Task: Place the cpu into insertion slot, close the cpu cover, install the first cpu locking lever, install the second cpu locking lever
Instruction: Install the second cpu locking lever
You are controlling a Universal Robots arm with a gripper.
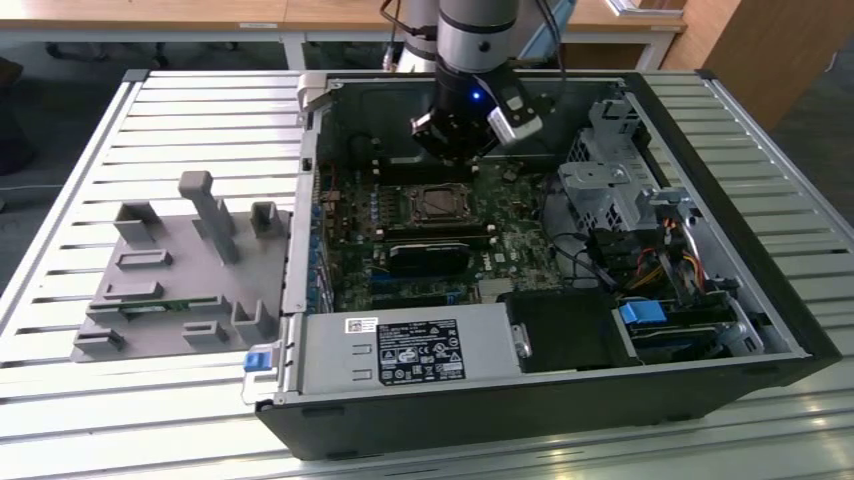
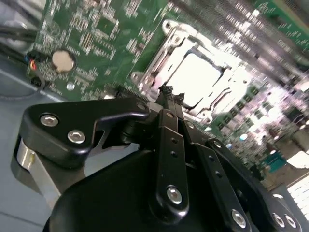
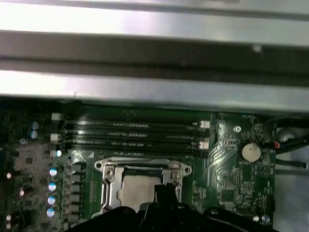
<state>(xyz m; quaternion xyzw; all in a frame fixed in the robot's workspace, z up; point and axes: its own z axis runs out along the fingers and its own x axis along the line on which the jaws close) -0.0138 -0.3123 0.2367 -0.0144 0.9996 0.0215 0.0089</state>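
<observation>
Cpu (image 2: 200, 77), small flat square silver-grey chip, sits in square black insertion slot (image 3: 140, 191) under thin silver cover frame (image 2: 161, 60). I see black gripper (image 2: 169, 94) just above slot's edge, fingertips pinched together, holding nothing.

Bright light falls on the slatted desk (image 1: 200, 120), but inside the computer case (image 1: 747, 300) it is dark. In the second wrist view the green board (image 2: 96, 34) looks smeared and blurry.
</observation>
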